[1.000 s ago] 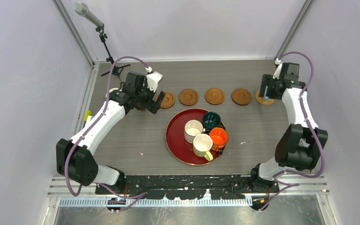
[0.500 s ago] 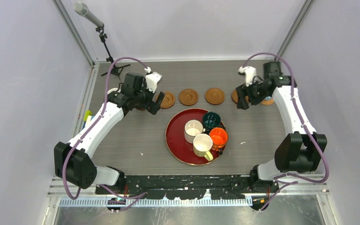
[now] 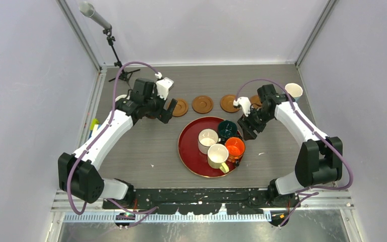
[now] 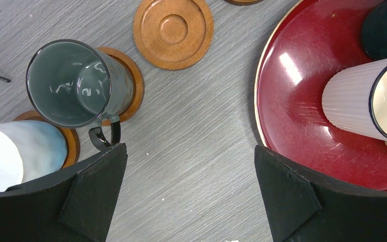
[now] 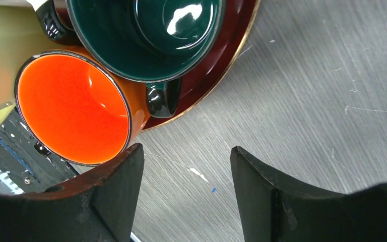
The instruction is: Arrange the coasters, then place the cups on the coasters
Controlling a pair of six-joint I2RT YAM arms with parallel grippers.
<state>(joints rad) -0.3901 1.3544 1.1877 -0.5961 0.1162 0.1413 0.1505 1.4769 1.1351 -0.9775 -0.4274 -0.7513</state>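
- Left side: the left gripper (image 4: pixel 189 151) has its jaws spread wide with nothing between them. It hangs over bare worktop (image 4: pixel 191 126), between the red tray (image 4: pixel 302 101) and the left end of the coaster row.
- The grey-green cup (image 4: pixel 75 83) stands upright on a coaster (image 4: pixel 133 85), handle toward the gripper.
- The light blue cup (image 4: pixel 25 156) is just beside it, on its own coaster (image 4: pixel 71 143).
- An empty coaster (image 4: pixel 173 33) comes next in the row. The top view shows three more empty ones (image 3: pixel 202 104) (image 3: pixel 229 103) in line along the far side.
- A white cup (image 3: pixel 294 91) stands at the far right end. What is under it cannot be told.
- The tray, mid-worktop, holds four cups close together: teal cup (image 5: pixel 146 35), orange cup (image 5: pixel 73 108), ribbed cup (image 4: pixel 363 103), cream cup (image 3: pixel 217 155).
- The teal cup's handle (image 5: pixel 161 98) reaches toward the tray's rim.
- The right gripper (image 5: pixel 186 154) has its jaws apart and empty, over the worktop just off the tray's right edge, near the orange and teal cups.
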